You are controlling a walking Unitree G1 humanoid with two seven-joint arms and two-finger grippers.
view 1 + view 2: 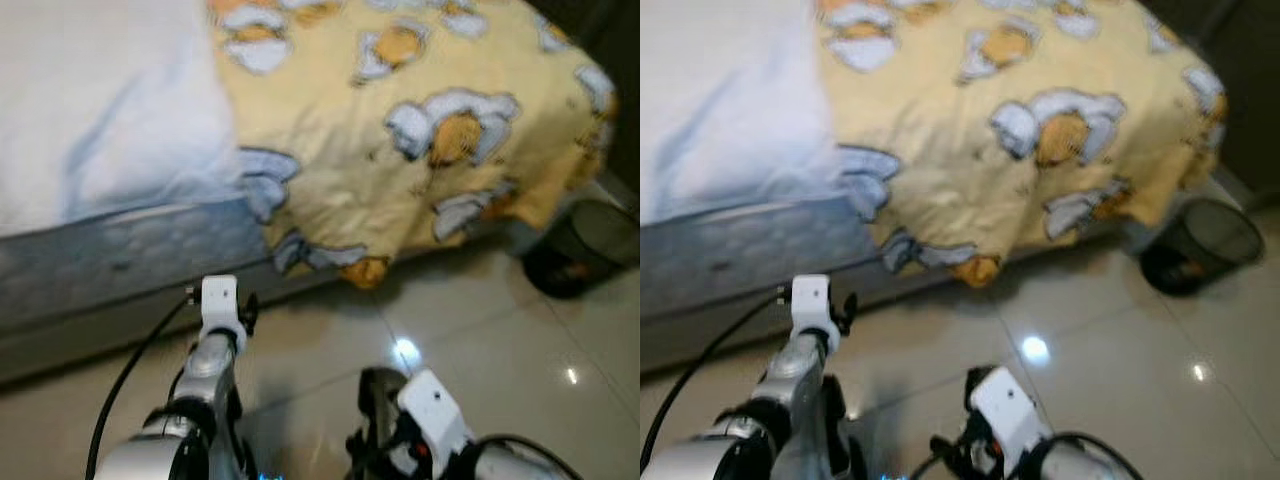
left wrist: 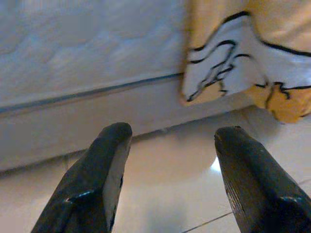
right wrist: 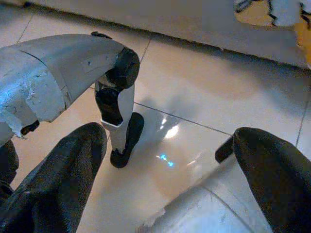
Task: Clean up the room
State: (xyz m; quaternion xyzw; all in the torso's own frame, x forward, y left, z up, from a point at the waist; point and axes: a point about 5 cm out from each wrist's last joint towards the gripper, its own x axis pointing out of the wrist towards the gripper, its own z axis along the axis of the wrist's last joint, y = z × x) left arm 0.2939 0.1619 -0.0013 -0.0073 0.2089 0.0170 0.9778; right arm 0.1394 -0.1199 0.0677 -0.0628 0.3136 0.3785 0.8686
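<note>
Yellow blanket (image 1: 400, 130) with a cartoon print, the likeliest item for tidying: it lies rumpled across the bed (image 1: 110, 250), one corner hanging over the mattress edge almost to the tiled floor (image 1: 480, 340), apparently because it was left unmade. Beside it, pale bedding (image 1: 90, 110) covers the rest of the mattress. A dark mesh wastebasket (image 1: 580, 245) stands on the floor near the bed's far corner. Left pincer (image 2: 170, 179): fingers spread wide, holding nothing, aimed low at the bed base just beside the drooping corner. Right pincer (image 3: 165, 189): also spread wide and empty, pointed down at the floor and the robot's own leg (image 3: 116, 111), and moving.
</note>
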